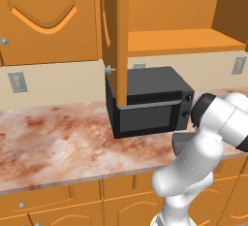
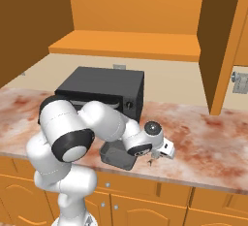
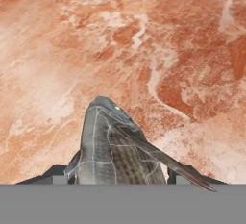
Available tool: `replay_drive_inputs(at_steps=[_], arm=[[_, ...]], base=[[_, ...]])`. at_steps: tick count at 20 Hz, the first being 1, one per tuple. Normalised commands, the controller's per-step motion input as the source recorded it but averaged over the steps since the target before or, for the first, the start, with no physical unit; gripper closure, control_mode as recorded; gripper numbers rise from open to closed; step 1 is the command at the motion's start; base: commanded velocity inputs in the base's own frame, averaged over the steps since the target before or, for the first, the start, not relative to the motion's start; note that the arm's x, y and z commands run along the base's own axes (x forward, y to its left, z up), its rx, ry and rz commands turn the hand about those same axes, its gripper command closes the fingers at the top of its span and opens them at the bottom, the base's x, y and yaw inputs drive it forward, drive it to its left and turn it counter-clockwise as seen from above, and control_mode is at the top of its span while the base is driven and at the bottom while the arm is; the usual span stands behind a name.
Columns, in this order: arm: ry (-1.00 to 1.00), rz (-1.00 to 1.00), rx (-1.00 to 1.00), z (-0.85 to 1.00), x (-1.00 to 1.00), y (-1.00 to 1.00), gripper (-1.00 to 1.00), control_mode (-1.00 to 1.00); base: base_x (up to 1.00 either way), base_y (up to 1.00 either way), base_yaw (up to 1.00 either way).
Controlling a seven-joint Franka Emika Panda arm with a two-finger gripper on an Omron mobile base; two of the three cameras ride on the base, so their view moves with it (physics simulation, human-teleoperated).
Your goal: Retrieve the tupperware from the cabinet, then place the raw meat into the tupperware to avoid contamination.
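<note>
Tupperware is seen on the marble counter near its front edge, before the black microwave and below the open cabinet. Raw meat, a grey fish, is seen between the fingers of the gripper; jaws appear to be closing on it, grip unconfirmed. Squeeze is best finished before lifting, then the fish carried level over the container.

White Franka arm with dark joints is seen folded low, elbow raised at 9 o'clock of the right base view, forearm stretched toward 3 o'clock. In the left base view the arm is bent at 4 o'clock. Two-finger gripper is pointed downward. Small dark fingertips are set partly apart; firm closure cannot be told.
</note>
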Motion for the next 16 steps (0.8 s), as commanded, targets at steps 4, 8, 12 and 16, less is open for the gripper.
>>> replay_drive_inputs(at_steps=[4,8,12,16], arm=[[0.00,0.00,0.00,-0.10,0.00,0.00,1.00,-1.00],[0.00,0.00,0.00,0.00,0.00,0.00,1.00,-1.00],[0.00,0.00,0.00,0.02,0.00,0.00,1.00,-1.00],[0.00,0.00,0.00,0.15,0.00,0.00,1.00,-1.00]], base=[[0.00,0.00,0.00],[0.00,0.00,0.00],[0.00,0.00,0.00],[0.00,0.00,0.00]])
